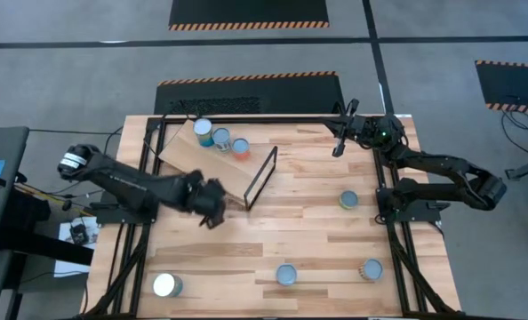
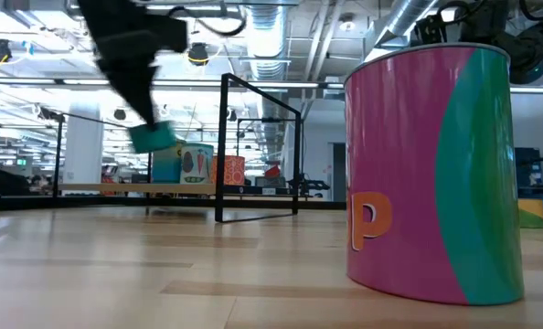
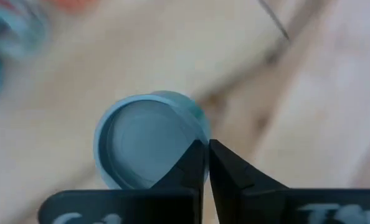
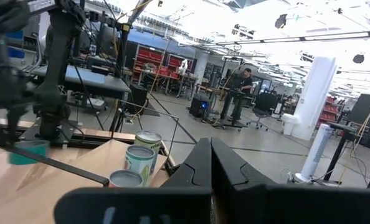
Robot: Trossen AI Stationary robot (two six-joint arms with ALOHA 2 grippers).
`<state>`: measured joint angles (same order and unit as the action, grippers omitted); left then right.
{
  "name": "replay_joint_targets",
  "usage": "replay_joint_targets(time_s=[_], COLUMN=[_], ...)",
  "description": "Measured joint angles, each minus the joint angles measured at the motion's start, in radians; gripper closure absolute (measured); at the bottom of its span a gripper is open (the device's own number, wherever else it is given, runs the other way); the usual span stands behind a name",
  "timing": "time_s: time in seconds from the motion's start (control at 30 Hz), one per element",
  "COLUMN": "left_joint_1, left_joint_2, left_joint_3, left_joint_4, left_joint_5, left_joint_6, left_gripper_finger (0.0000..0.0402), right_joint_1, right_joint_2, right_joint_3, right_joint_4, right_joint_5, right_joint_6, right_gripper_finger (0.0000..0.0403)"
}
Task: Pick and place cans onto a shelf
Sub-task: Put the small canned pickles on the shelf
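Low view, nearest item: a pink-and-teal can (image 2: 431, 174) stands upright on the tabletop (image 2: 162, 265), filling the right of the picture. Farther back, the left gripper (image 2: 153, 128) hangs above the shelf (image 2: 116, 189) with a teal can (image 2: 153, 137) at its tip; the fingers grip that can by its rim. In the left wrist view the fingers (image 3: 194, 165) are pressed together, tips over the rim of a pale-blue can top (image 3: 144, 149).

From above, the left gripper (image 1: 212, 203) sits at the lower edge of the tilted shelf (image 1: 193, 160), near the black frame (image 1: 262, 178). Three cans (image 1: 220, 138) stand in a row on the shelf's upper part. Four more cans remain on the tabletop: one (image 1: 348, 201) near the right arm's base and three along the near edge (image 1: 285, 275).

Farthest back, the right gripper (image 1: 340, 142) waits at the table's rear right corner, fingers shut on nothing.
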<state>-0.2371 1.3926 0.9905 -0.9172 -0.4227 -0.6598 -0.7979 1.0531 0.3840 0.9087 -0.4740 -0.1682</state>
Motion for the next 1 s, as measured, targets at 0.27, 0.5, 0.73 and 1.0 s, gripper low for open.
replay_joint_targets(time_s=[0.27,0.5,0.73,1.0], left_joint_1=[0.255,0.433,0.452,0.443], left_joint_2=[-0.001,-0.001,-0.001,0.001], left_joint_3=[0.024,-0.008,-0.108,-0.108], left_joint_4=[0.238,0.300,0.471,0.527], left_joint_5=[0.167,0.363,0.463,0.427], left_joint_6=[0.423,0.617,0.740,0.754], left_gripper_finger=[0.0399,0.0400,0.0400,0.0400], right_joint_1=[-0.001,-0.002,-0.002,-0.001], right_joint_2=[0.000,0.000,0.000,0.000], right_joint_3=[0.000,0.000,0.000,0.000], right_joint_4=[0.000,-0.010,-0.042,-0.053], right_joint_5=[0.000,0.000,0.000,0.000], right_joint_6=[-0.016,-0.023,-0.023,-0.016], right_gripper_finger=[0.0393,0.0393,0.0393,0.0393])
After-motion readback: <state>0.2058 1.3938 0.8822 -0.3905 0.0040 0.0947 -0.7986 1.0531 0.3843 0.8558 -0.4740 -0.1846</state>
